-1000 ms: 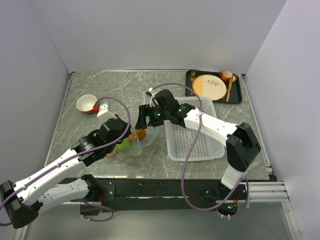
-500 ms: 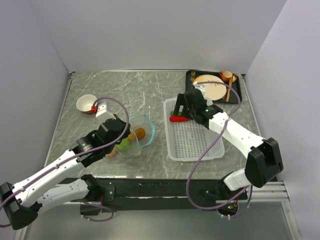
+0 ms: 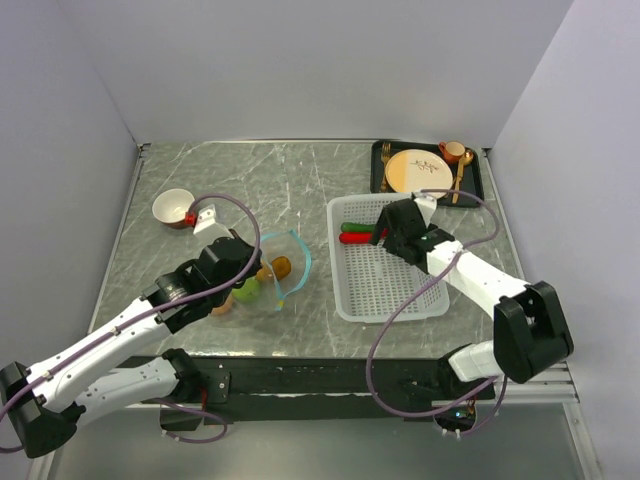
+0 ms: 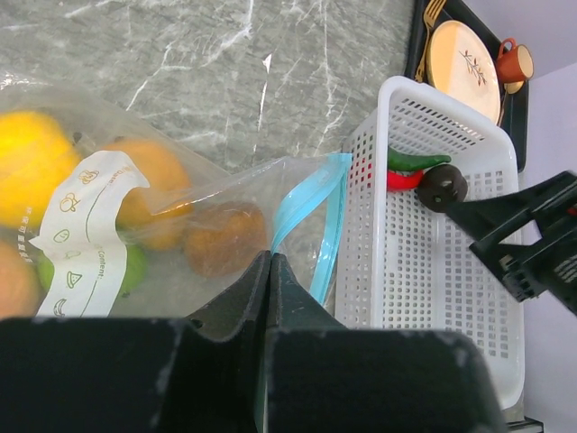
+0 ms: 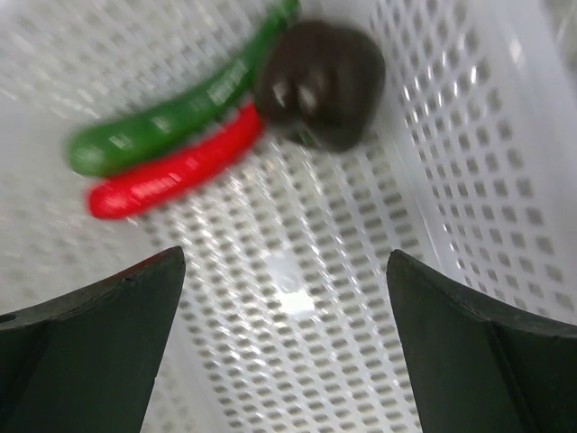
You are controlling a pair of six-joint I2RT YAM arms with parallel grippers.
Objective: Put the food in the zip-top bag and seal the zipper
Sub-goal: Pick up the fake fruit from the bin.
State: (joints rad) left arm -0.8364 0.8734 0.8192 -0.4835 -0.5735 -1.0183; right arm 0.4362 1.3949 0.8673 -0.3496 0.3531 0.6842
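The right gripper, jaws spread wide and empty, has swung from the mouth of the zip-top bag to the white basket. It now hovers by the red pepper and green pepper. The left gripper stays pinched on the bag beside the zipper. Round fruits lie inside the bag on the desk.

Open zip-top bag holds round food; 2 peppers in basket.

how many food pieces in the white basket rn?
3, all at the far end of the basket: green pepper, red pepper beside it, dark brown round at their tips. No others show.
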